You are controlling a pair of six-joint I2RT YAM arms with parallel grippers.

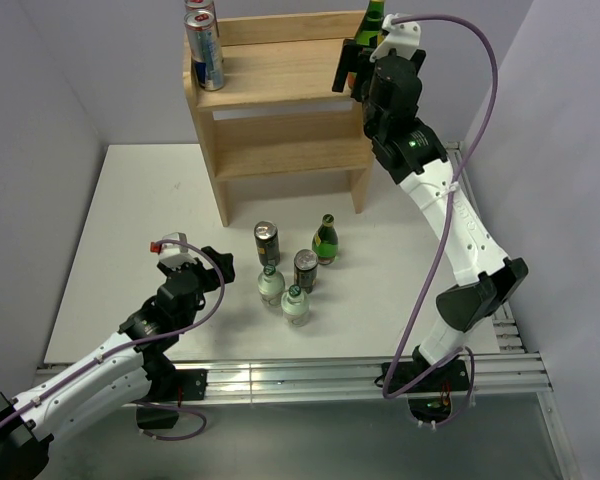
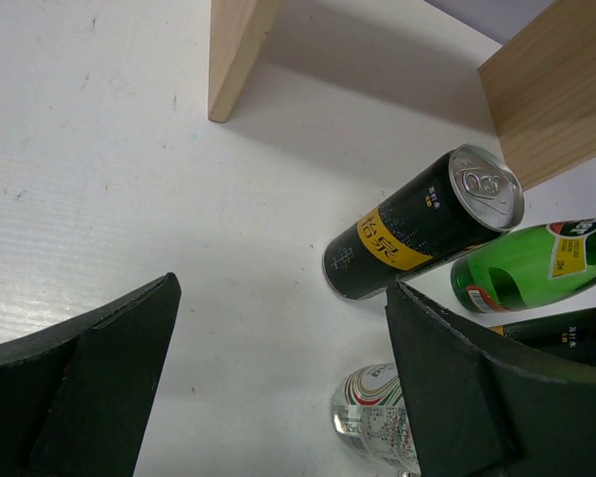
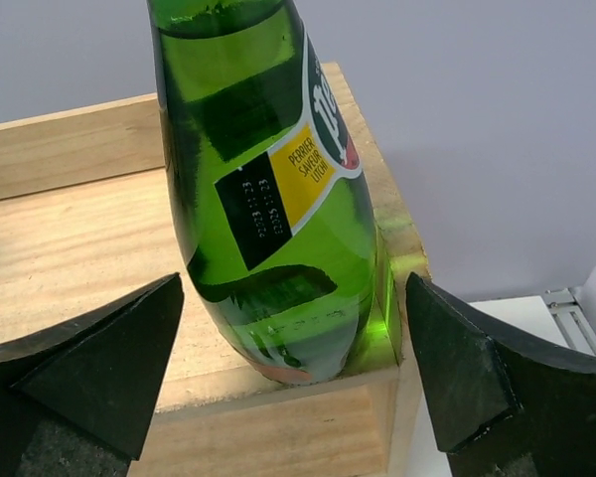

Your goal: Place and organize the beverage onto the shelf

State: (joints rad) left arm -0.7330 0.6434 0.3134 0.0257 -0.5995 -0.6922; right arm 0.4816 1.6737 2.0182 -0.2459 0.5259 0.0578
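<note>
Because the green Perrier bottle (image 3: 278,189) is already standing upright at the front right corner of the shelf's (image 1: 280,75) top tier, the right gripper (image 3: 294,283) has no need to squeeze it. Its fingers are spread wide on either side of the glass, with a gap visible on both sides. The bottle carries its own weight on the wood, right beside the side panel's edge. That corner spot looks deliberate, since two blue-and-silver cans (image 1: 206,50) occupy the far left end of the same tier and the middle is left free for more drinks.

The left gripper (image 2: 283,288) hangs low over the white table (image 1: 130,220), its fingers likewise parted and holding nothing. It faces the cluster waiting in front of the shelf. The black can with a yellow label (image 2: 417,234) is nearest to it. Close by are a second green bottle (image 1: 325,240), another dark can (image 1: 305,270) and two clear bottles (image 1: 271,285).

I judge the task well short of done. Five drinks remain on the table, and the lower tier is bare as far as it shows.
</note>
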